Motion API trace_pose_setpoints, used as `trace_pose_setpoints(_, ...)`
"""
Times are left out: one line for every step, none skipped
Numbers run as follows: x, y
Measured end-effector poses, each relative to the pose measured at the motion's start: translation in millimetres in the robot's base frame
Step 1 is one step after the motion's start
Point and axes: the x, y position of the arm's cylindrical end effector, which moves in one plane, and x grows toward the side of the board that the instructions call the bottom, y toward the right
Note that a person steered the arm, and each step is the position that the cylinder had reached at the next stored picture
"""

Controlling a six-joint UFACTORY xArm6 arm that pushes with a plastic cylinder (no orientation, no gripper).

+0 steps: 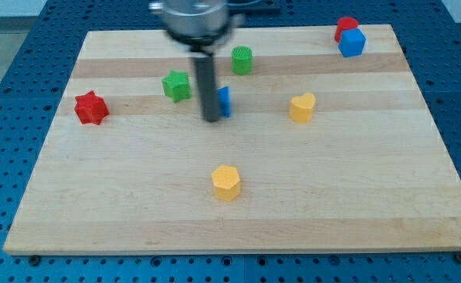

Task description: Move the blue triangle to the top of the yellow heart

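While the dark rod stands upright on the wooden board (238, 228), my tip (212, 119) touches the left side of the blue triangle (225, 101), which it partly hides. With no jaws, the rod holds nothing. To the right, well apart, sits the yellow heart (301, 107). A green star (177, 85) lies left of the rod.

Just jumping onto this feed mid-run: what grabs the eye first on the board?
The dark rod stands out first, coming down from the view's top centre, with my tip right against the left side of the blue triangle, which it partly hides. To the view's right of that pair sits the yellow heart. A red block and a blue cube huddle touching at the top right corner.
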Motion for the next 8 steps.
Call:
trace_pose_setpoints(-10, 62)
trace_pose_setpoints(-4, 51)
trace_pose_setpoints(1, -3)
trace_pose_setpoints(6, -48)
trace_pose_setpoints(-21, -35)
trace_pose_setpoints(-54, 24)
trace_pose_setpoints(-63, 78)
trace_pose_setpoints(-64, 57)
